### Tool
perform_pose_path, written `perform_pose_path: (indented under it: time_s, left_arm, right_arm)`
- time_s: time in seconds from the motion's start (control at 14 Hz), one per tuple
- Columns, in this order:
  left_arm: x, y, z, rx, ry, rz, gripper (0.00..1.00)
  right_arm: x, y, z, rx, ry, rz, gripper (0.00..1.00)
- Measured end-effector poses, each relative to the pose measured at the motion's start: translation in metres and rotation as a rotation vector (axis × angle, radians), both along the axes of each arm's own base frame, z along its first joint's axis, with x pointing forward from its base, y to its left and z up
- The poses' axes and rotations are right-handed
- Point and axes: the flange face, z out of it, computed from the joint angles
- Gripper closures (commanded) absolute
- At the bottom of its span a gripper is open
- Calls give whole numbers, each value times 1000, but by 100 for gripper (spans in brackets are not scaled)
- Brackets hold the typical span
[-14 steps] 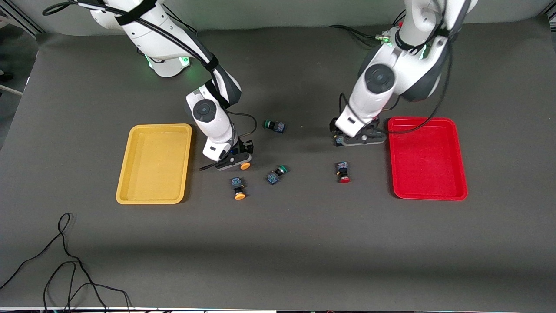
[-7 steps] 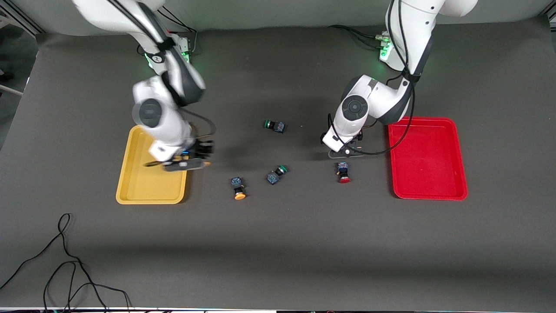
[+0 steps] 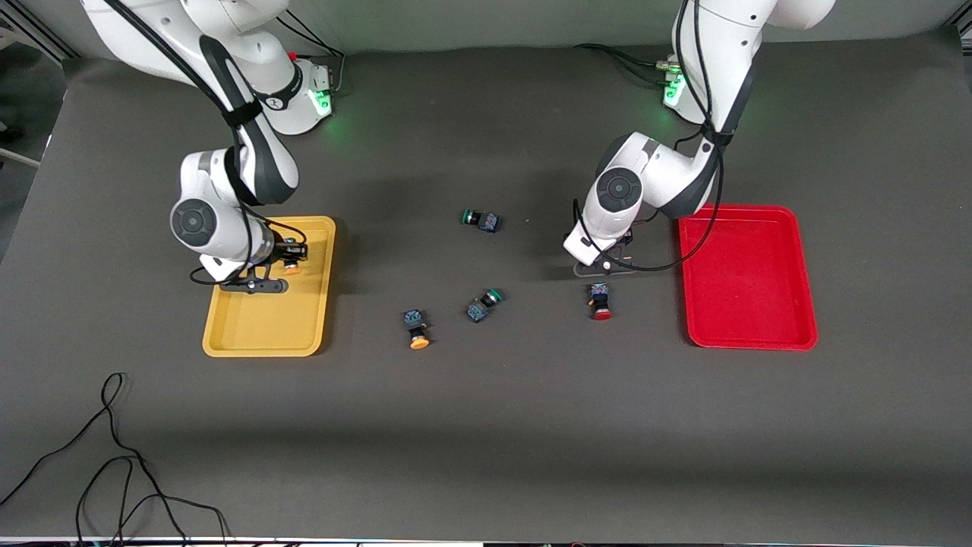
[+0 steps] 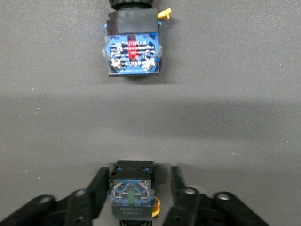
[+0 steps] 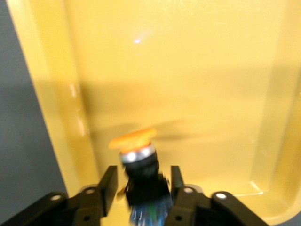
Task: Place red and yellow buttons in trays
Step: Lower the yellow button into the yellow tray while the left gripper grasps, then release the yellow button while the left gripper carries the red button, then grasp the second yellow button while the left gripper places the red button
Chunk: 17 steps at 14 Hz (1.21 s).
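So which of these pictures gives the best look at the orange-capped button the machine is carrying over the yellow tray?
The right wrist view: the yellow button fills the middle, between the right gripper fingers, above the yellow tray. The front view shows only a speck of orange beside the arm. The left wrist view does not show it.

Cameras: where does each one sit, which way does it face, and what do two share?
Front view: high across the table, facing the robots; left arm, right arm, yellow tray, red tray.
Left wrist view: on the left wrist, looking down at the table; left tool straddles a button, red-capped button nearby.
Right wrist view: on the right wrist, looking into the yellow tray; right tool grips a yellow-capped button.
Shared: front and right wrist views show the yellow tray.
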Motion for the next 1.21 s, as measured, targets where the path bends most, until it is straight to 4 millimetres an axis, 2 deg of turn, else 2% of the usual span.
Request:
perform_pose_path:
  time_s: [0.14, 0.21, 0.36, 0.43, 0.5, 0.57, 0.64, 0.71, 0.79, 0.86, 1.0, 1.14, 1.21]
  left_arm:
    - [0, 0, 0, 0, 0, 1, 71]
    - [1, 1, 1, 0, -1, 2, 71]
    - [9, 1, 11, 6, 6, 9, 72]
    - [19, 1, 29, 14, 19, 19, 73]
    - [34, 3, 57, 21, 33, 34, 73]
    - [52, 7, 92, 21, 41, 53, 74]
    - [68, 13, 131, 17, 40, 71, 74]
    - [81, 22, 165, 12, 37, 87, 74]
    - [92, 36, 190, 6, 35, 94, 74]
    - [103, 57, 206, 0, 38, 91, 74]
    - [122, 116, 211, -8, 73, 67, 74]
    - [140, 197, 203, -33, 109, 28, 74]
    - [145, 236, 196, -46, 118, 7, 74]
  right_arm:
    - [13, 0, 14, 6, -32, -3, 0]
    - [25, 5, 29, 12, -49, 2, 0]
    - [56, 25, 73, 30, -79, -4, 0]
    - [73, 41, 97, 60, -109, -25, 0]
    - [88, 62, 115, 100, -138, -37, 0]
    - [101, 86, 125, 131, -157, -29, 0]
    - [112, 114, 125, 149, -168, -6, 0]
    - [121, 144, 116, 156, -171, 16, 0]
    - [130, 173, 102, 158, -180, 29, 0]
    - [138, 198, 83, 158, -193, 45, 0]
    - [146, 228, 40, 153, -228, 69, 0]
    - [147, 241, -2, 146, -253, 85, 1]
    - [145, 246, -17, 144, -260, 92, 5]
